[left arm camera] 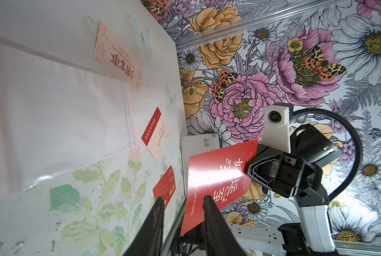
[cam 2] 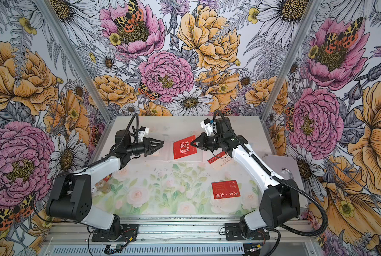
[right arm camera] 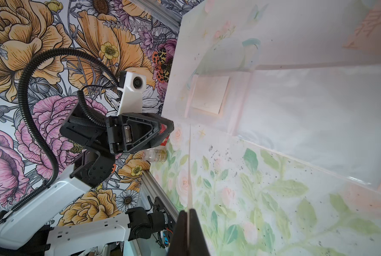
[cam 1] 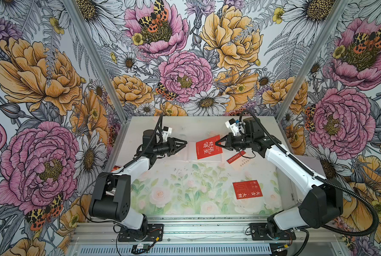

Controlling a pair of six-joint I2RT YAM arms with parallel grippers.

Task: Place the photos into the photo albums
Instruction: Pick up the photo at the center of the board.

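Our right hand (cam 1: pixel 217 143) is clamped on one edge of the red photo (cam 1: pixel 208 147), held above the open photo album (left arm camera: pixel 63 115). Our left hand (left arm camera: pixel 182 200), its jaws apart, hovers beside the far edge, seemingly not touching. Pinched so narrowly, the photo may pivot and land askew.

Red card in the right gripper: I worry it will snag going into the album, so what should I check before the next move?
1. Right gripper shut on the red card: ok, it pinches one edge.
2. Left gripper free: ok, jaws apart, nothing between them.
3. Photo album lying open: ok, spread flat.
4. Card above the album: ok in both top views.
5. Sleeve mouth lifted enough for the card: cannot tell.
6. Card clear of the left gripper: ok, a gap shows in both top views.
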